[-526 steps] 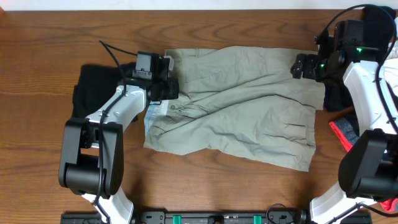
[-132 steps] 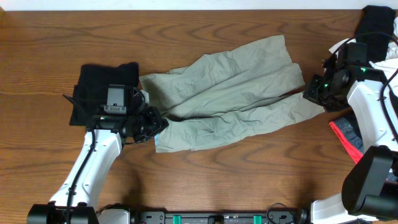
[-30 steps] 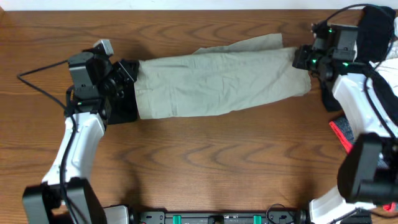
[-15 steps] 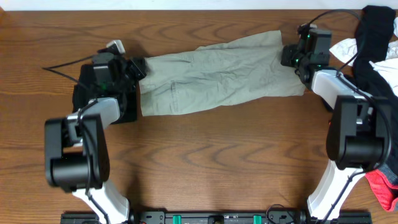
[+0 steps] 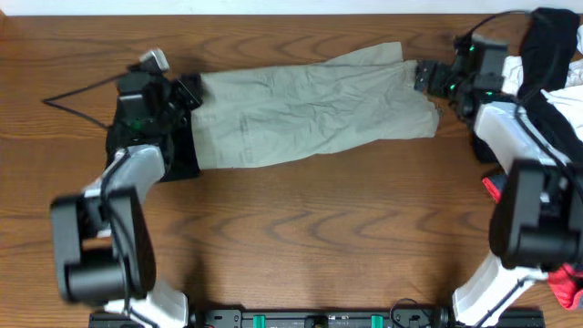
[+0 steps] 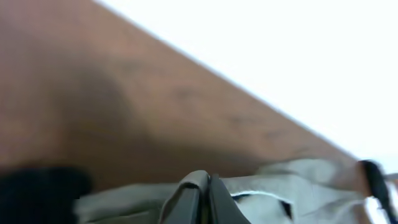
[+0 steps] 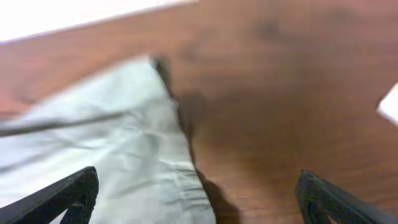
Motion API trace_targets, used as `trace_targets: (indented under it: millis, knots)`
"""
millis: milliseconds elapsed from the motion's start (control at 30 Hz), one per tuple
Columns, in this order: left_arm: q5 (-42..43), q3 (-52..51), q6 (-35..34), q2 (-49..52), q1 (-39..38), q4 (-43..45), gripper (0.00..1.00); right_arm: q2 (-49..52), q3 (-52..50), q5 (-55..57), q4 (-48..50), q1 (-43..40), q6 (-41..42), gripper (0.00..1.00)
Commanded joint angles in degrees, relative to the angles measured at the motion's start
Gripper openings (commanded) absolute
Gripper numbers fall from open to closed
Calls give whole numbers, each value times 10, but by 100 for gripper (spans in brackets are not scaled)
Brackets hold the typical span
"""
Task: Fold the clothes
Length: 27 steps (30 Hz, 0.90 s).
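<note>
Khaki-green shorts (image 5: pixel 310 114) lie flat on the wooden worktop (image 5: pixel 301 237), folded lengthwise into one long strip running L to R across the far half. The strip's R end sits a bit farther back than its L end.

L hand (image 5: pixel 189 91) is at the strip's L end. Its wrist view is blurry, but the fingers (image 6: pixel 189 198) are pressed together w/ khaki cloth either side, so it's clamped on the shorts.

R hand (image 5: pixel 424 76) is at the strip's R end. In its wrist view the fingers (image 7: pixel 65 196) are spread wide w/ nothing between them. The shorts' end lies loose on the worktop below.

A folded black garment (image 5: pixel 178 155) lies under the L arm, touching the shorts' L end. In the far R corner a second black garment (image 5: pixel 547 36) is draped by a white garment (image 5: pixel 510 68). A bit of coral-pink garment (image 5: pixel 492 189) shows beside the R arm, near the R edge.
</note>
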Motion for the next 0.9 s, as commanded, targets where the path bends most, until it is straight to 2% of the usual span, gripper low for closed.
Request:
trace_targets:
  millis: [0,100,167,300,500,533,633,700,767,867]
  knots:
    - [8,21,10,-67,3,-12,7,-54,10,-82,-12,6,-40,94]
    - [5,21,52,-98,3,-36,12,-60,10,-154,-26,15,-61,67]
    - [5,21,62,-103,3,-47,13,-58,10,-165,-42,22,-61,54]
    - [0,21,85,-96,3,-92,13,-58,10,-157,-68,36,-62,52]
    - [-6,21,87,-83,0,-138,12,-58,10,-156,-74,49,-72,57]
    - [1,21,87,-83,-4,-145,13,-58,10,-160,-76,52,-72,55]
    - [17,21,91,-83,-24,-175,13,-57,10,-163,-79,64,-76,35]
    - [16,21,123,-82,-45,-197,13,-52,10,-147,-80,72,-75,23]
    - [12,21,146,-74,-66,-208,13,-40,10,-128,-80,78,-70,18]
    - [-17,21,145,-52,-92,-219,13,-9,10,-128,-76,84,-70,18]
